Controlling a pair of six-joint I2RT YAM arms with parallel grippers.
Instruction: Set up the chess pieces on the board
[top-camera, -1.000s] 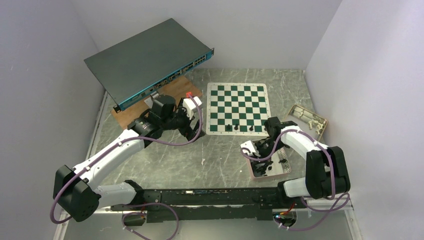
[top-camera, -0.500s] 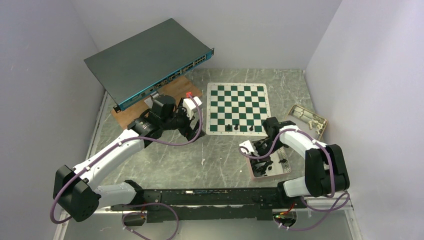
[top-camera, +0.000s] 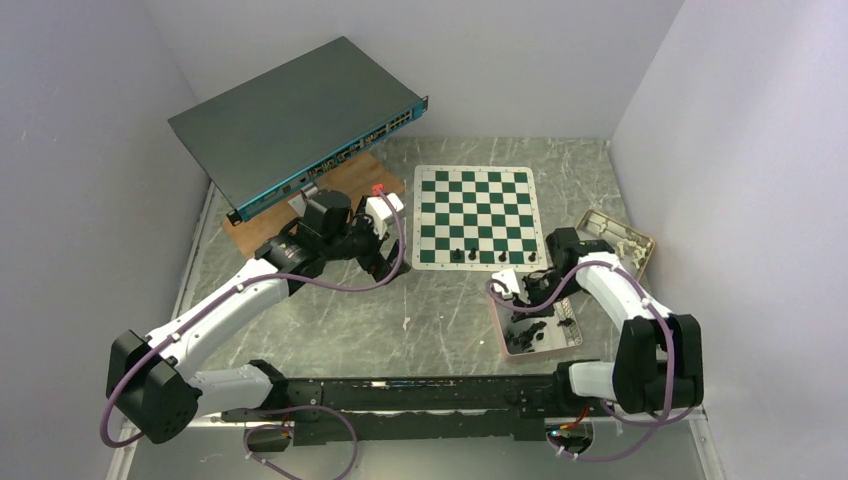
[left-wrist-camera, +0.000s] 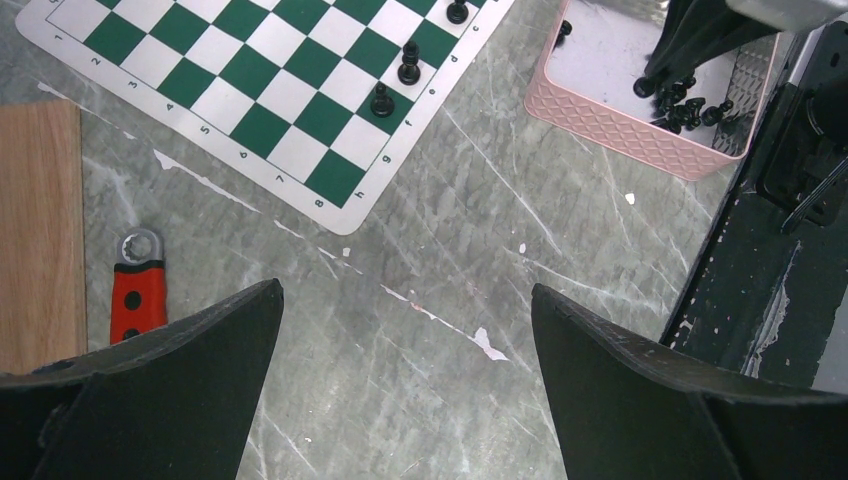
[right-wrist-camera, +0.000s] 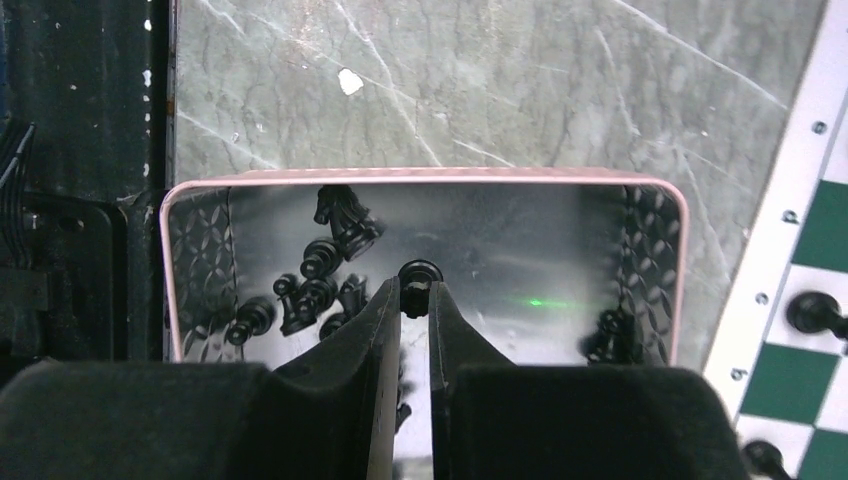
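1. Jaws of the left gripper (left-wrist-camera: 405, 290) stand wide and empty above the table (left-wrist-camera: 450, 200), beside the board's corner, probably to stay out of the way.
2. The board (top-camera: 476, 200) lies in the middle; some chess pieces (left-wrist-camera: 409, 63) stand along its near row.
3. The right gripper (right-wrist-camera: 415, 292) pinches 1 black piece (right-wrist-camera: 419, 272) narrowly above the pink tray (right-wrist-camera: 430, 177), where others lie heaped, likely to carry it to the board.

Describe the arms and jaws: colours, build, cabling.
The left arm and right arm match: white link shells with black joint housings. A purple cable loops along the outside of each. A white block sits at each wrist. The jaws are matte black, broad wedges tapering to the tips. No markings are legible.
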